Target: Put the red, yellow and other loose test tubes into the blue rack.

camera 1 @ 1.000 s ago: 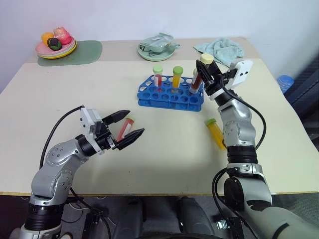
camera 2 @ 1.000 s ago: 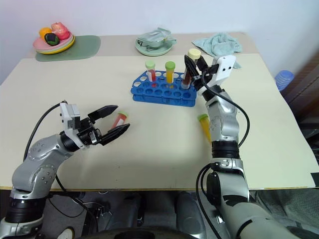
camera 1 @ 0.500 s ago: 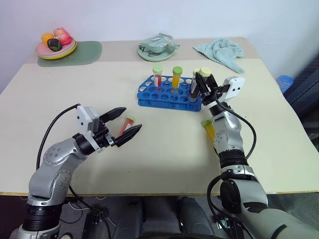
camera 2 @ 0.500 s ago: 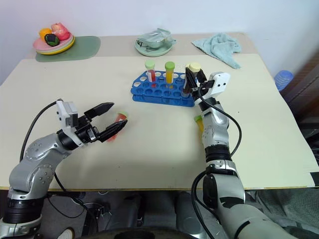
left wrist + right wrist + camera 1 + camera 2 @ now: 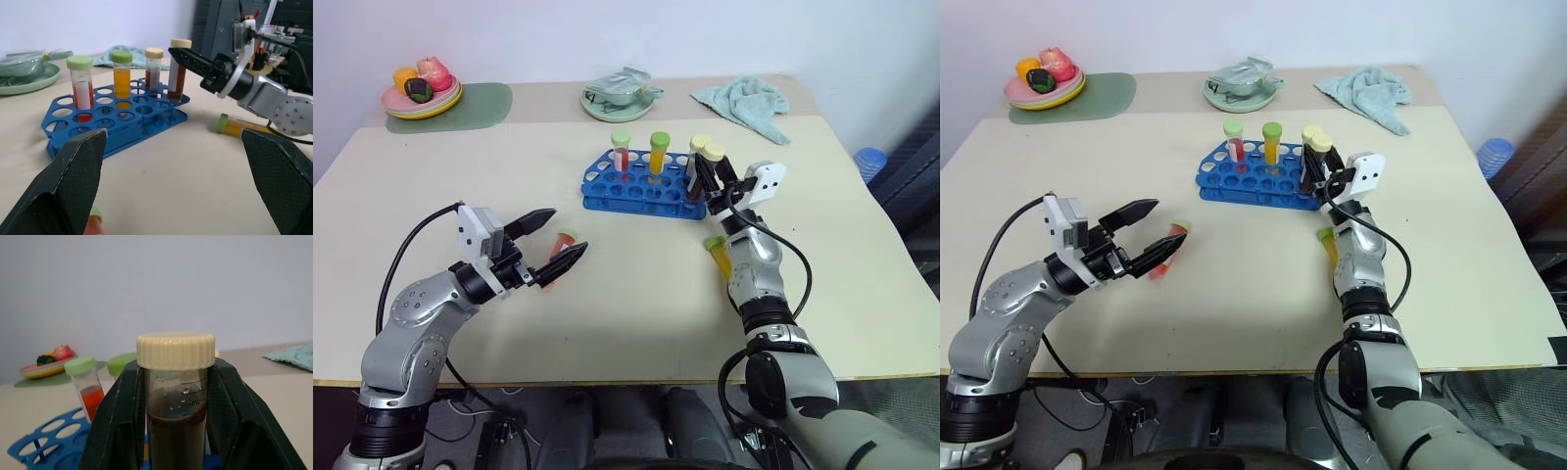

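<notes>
Right pincer (image 5: pixel 713 174) clamps cream-capped brown tube (image 5: pixel 176 396) upright in blue rack (image 5: pixel 644 194).

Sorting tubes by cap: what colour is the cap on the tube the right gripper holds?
Cream, on the dark brown tube; clearest in the right wrist view.

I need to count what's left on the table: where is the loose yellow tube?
The yellow tube lies on the table, right of centre, just in front of the blue rack's right end, beside the right arm.
</notes>
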`<action>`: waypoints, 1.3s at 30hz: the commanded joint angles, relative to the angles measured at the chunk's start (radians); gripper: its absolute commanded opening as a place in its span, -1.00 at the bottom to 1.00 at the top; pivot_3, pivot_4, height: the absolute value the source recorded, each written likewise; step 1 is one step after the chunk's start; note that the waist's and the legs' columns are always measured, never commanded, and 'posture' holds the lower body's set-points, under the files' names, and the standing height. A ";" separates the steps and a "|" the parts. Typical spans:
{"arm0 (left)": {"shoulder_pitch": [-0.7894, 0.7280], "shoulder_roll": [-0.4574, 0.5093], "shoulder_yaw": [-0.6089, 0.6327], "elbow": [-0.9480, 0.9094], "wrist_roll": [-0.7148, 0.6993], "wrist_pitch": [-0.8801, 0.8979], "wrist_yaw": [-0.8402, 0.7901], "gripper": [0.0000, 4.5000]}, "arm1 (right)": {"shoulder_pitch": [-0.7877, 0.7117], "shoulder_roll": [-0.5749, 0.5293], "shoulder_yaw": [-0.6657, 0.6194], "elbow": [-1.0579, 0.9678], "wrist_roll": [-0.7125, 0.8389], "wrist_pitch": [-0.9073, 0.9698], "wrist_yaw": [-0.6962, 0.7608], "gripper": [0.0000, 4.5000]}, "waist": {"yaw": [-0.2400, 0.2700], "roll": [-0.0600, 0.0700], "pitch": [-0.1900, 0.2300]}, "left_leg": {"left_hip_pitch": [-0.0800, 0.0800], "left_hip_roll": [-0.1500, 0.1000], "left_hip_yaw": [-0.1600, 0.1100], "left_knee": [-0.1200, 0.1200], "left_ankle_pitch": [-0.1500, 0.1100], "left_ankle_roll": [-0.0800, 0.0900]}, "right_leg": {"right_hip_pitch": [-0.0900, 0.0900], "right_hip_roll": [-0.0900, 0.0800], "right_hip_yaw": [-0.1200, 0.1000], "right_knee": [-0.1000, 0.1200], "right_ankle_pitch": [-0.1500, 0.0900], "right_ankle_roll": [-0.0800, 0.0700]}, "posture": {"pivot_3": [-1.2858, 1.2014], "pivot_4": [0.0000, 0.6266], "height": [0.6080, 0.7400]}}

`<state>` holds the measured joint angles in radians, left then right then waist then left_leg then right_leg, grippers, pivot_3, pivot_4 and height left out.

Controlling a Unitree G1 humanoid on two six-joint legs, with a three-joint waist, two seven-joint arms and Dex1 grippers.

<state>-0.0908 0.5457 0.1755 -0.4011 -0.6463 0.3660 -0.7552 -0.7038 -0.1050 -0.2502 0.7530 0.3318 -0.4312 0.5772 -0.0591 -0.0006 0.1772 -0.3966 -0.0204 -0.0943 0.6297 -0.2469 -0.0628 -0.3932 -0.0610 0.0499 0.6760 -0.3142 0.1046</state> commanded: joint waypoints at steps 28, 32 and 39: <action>-0.104 0.014 -0.095 0.118 0.018 -0.047 -0.202 1.00 | 0.249 -0.573 0.076 -1.003 0.268 1.269 -0.058 0.98 | 0.016 -0.002 0.000 | 0.004 0.000 0.002 -0.001 -0.001 0.001 | 0.006 -0.001 0.002 -0.005 0.000 0.000 | 0.03 -0.52 1.00; -0.121 -0.013 -0.117 0.138 0.034 -0.065 -0.211 1.00 | 0.177 -0.624 0.100 -0.846 0.243 1.447 -0.073 0.98 | 0.016 -0.002 0.000 | 0.004 0.000 0.003 -0.002 -0.001 0.003 | 0.005 0.000 0.002 -0.006 0.000 0.000 | 0.03 -0.52 1.00; -0.072 -0.040 -0.119 0.095 0.049 -0.077 -0.185 1.00 | 0.036 -0.668 0.181 -0.484 0.100 1.392 -0.012 0.98 | 0.016 -0.002 0.001 | 0.002 0.000 0.004 -0.002 -0.003 0.004 | 0.005 -0.001 0.002 -0.008 0.000 0.000 | 0.03 -0.52 1.00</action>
<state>-0.1756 0.5080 0.0493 -0.2629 -0.5990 0.3082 -0.9487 -0.6311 -0.7468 -0.0683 0.2279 0.4690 0.9951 0.5456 -0.0434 -0.0027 0.1778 -0.3943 -0.0202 -0.0901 0.6283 -0.2498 -0.0580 -0.3889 -0.0615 0.0518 0.6680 -0.3142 0.1048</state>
